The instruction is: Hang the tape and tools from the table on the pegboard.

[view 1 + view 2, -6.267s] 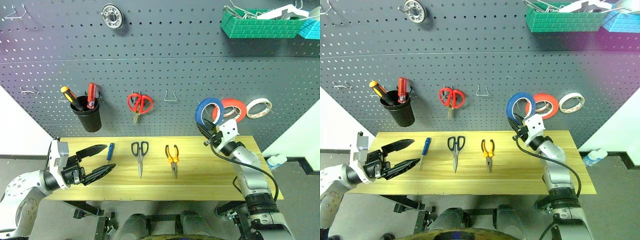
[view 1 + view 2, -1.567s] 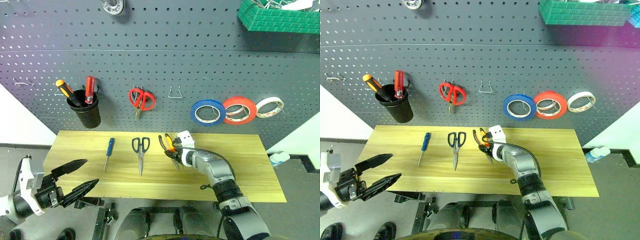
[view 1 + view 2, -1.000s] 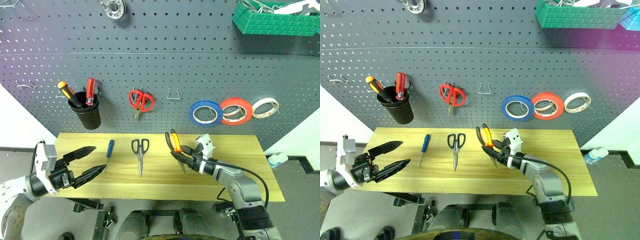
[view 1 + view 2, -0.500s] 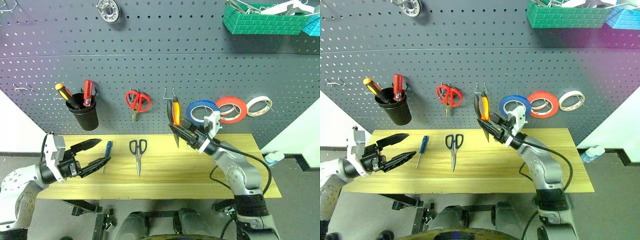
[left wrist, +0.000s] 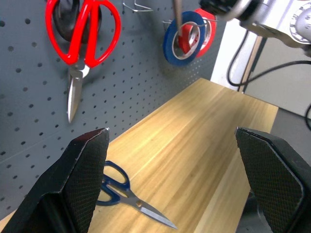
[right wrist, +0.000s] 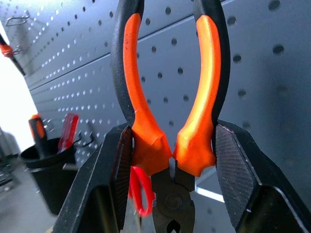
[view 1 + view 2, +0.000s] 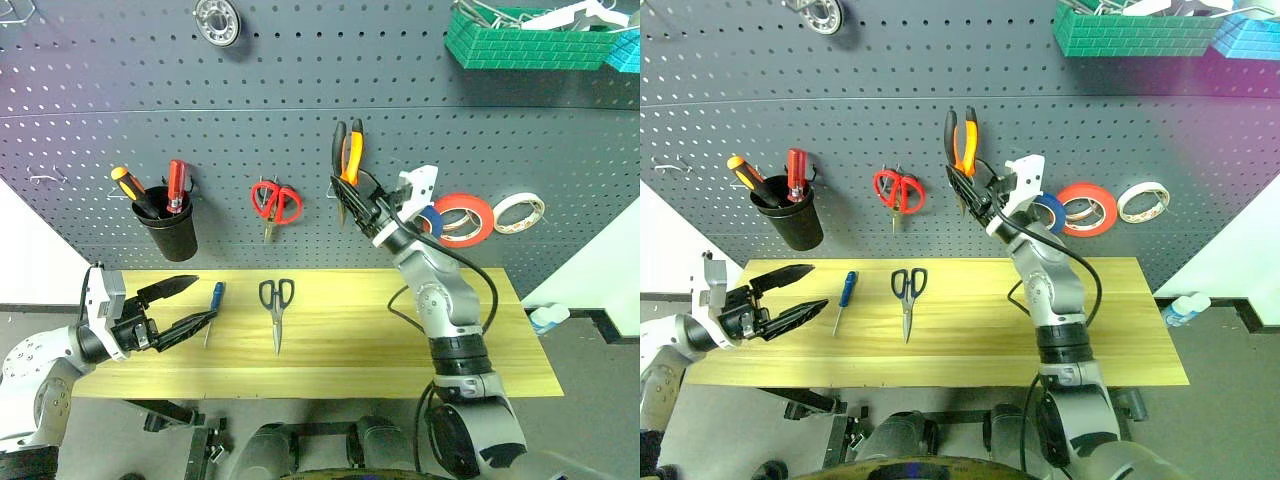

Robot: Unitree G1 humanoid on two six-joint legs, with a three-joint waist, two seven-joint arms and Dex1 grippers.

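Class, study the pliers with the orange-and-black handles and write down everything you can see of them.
The pliers with orange-and-black handles have two curved handles, orange inside and black outside, that look rubbery, joined to a dark steel head with a round pivot. The right gripper is shut on them where the handles meet the head. They are held in the air, handles up, close in front of the dark grey perforated pegboard, near a bare metal hook. Whether they touch it cannot be told.

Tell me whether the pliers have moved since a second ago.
Yes. The pliers, gripped by the right gripper, rose from above the table up to the pegboard, beside the red-handled scissors.
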